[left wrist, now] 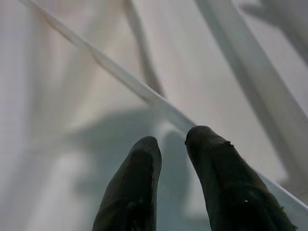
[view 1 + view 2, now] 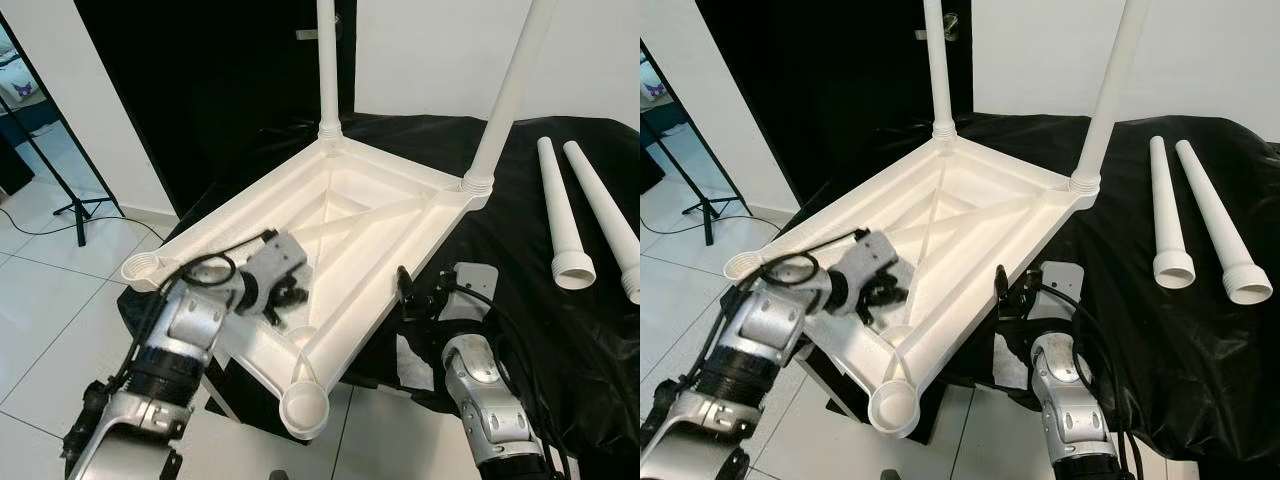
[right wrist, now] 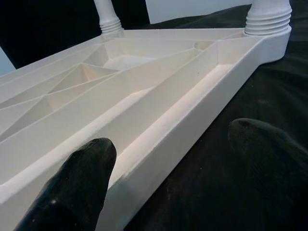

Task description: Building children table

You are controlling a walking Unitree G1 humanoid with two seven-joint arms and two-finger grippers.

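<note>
From the left eye I see the white tabletop (image 2: 340, 240) lying upside down on the black-covered worktop (image 2: 560, 340), its near corner hanging out over the tiled floor (image 2: 50, 300). Two legs (image 2: 327, 60) are already screwed into its far corners and stand upright, while two loose legs (image 2: 560, 205) lie side by side on the cloth at the far right, well apart from the tabletop. My left claw (image 2: 283, 305) is down inside the ribbed underside near the left edge, and my right claw (image 2: 404, 285) sits at the tabletop's near right edge. The right eye gives me the same layout, with an empty round socket (image 2: 892, 408) at the nearest corner. Through the left wrist camera, the two black fingers (image 1: 139, 187) are nearly pressed together with only a narrow gap, holding nothing, poised just over a thin white rib of the underside. Through the right wrist camera, the fingers (image 3: 77, 187) are spread wide, one over the tabletop's rim and the other over the black cloth beside it.
</note>
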